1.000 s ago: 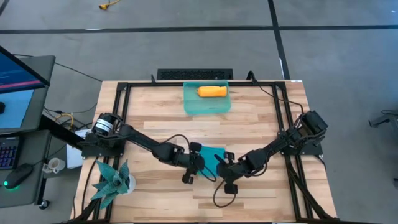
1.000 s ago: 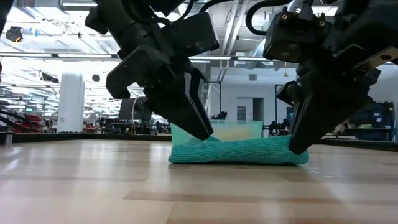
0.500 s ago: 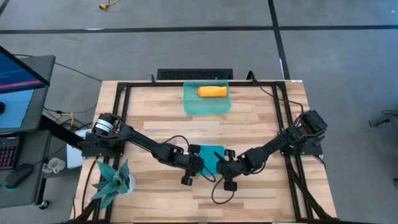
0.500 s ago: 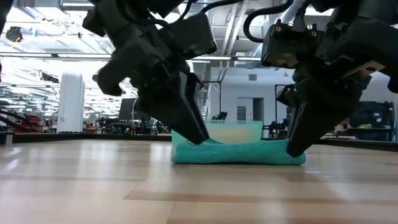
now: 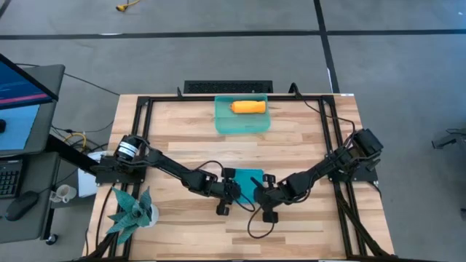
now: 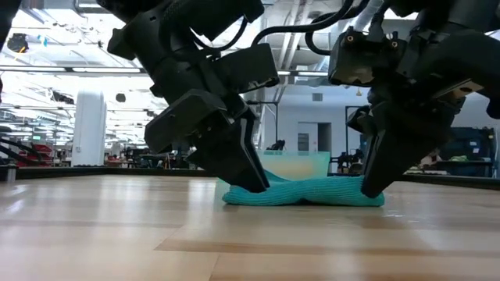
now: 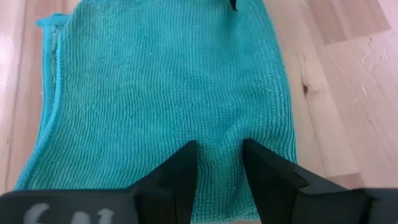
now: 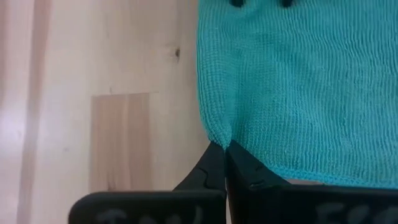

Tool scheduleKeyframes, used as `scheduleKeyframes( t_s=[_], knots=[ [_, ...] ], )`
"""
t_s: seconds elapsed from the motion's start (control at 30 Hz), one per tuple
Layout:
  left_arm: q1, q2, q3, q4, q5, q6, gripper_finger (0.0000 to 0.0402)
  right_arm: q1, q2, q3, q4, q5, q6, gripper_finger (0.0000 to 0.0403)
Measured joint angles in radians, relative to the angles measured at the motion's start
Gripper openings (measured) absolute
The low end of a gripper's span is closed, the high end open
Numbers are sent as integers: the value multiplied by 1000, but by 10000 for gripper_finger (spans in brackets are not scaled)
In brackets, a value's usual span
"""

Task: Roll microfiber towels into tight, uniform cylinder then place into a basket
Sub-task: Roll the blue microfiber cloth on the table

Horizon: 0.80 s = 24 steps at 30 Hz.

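Teal towel (image 5: pixel 246 185): I see it low centre of the high view, between both grippers.
Left gripper (image 7: pixel 219 163): fingers spread astride a raised fold.
Right gripper (image 8: pixel 224 149): pressed together, pinching the towel's edge.
Risk: I fear uneven pulls skew the roll.
Basket (image 5: pixel 242 125): top centre, orange towel (image 5: pixel 247 107) inside.

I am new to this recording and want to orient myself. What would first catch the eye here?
Both grippers meet at the teal towel near the table's front middle: the right gripper pinches its edge, while the left gripper straddles a raised fold. Far behind, the orange towel lies rolled in the basket.
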<state>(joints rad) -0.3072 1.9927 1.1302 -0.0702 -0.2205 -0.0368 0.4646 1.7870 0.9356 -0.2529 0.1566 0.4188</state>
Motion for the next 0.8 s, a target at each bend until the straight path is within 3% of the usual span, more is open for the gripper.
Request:
scheduleKeyframes(
  t_s=[0.17, 0.43, 0.6, 0.8],
  knots=[
    [0, 1, 10, -29, 5, -12, 125, -1, -2, 0, 2, 5, 21, 14],
    [-13, 4, 86, -204, 32, -53, 125, -1, -3, 13, -5, 10, 27, 10],
    [-47, 5, 118, -247, 23, 4, 125, -1, -3, 18, -13, 11, 52, 12],
    [-104, 2, 169, -231, -106, 130, 125, 10, -3, 18, -31, 9, 62, 12]
  ],
)
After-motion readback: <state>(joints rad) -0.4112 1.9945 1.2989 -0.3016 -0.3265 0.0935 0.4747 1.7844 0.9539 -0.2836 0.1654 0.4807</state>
